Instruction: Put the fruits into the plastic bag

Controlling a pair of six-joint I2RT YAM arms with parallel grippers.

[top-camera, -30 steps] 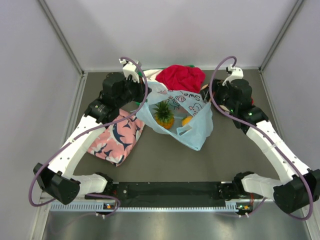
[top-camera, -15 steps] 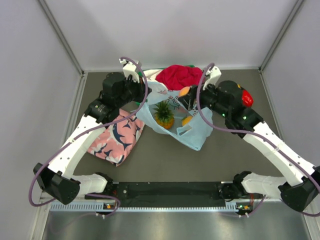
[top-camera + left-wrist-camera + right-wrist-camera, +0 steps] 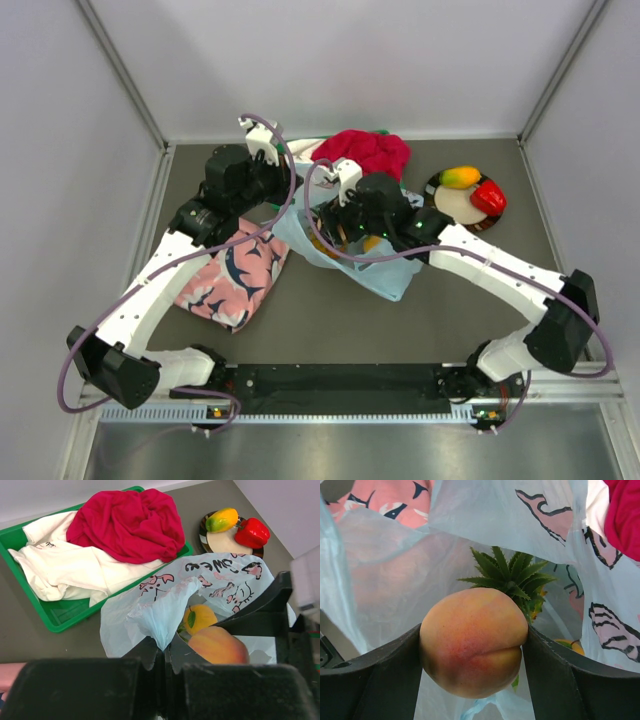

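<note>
My left gripper (image 3: pixel 167 657) is shut on a pinched edge of the light-blue plastic bag (image 3: pixel 160 610) and holds its mouth up. My right gripper (image 3: pixel 472 650) is shut on the orange-pink peach (image 3: pixel 472 640) and holds it over the open bag (image 3: pixel 485 515), just above the pineapple's green crown (image 3: pixel 510 577). A yellow fruit with a leaf (image 3: pixel 200 617) lies inside the bag. The peach (image 3: pixel 217 645) also shows in the left wrist view. The mango (image 3: pixel 460 177) and the red pepper-like fruit (image 3: pixel 488 197) lie on a round plate (image 3: pixel 455 205) at the back right.
A green tray (image 3: pixel 65 620) with a red cloth (image 3: pixel 127 522) and white clothes stands behind the bag. The pink shark-print cloth (image 3: pixel 232 272) lies left of the bag (image 3: pixel 385 270), under my left arm.
My right arm swung left from the plate with the peach and now holds it over the bag's mouth. The plate with mango and pepper is uncovered. The left arm has not moved.
</note>
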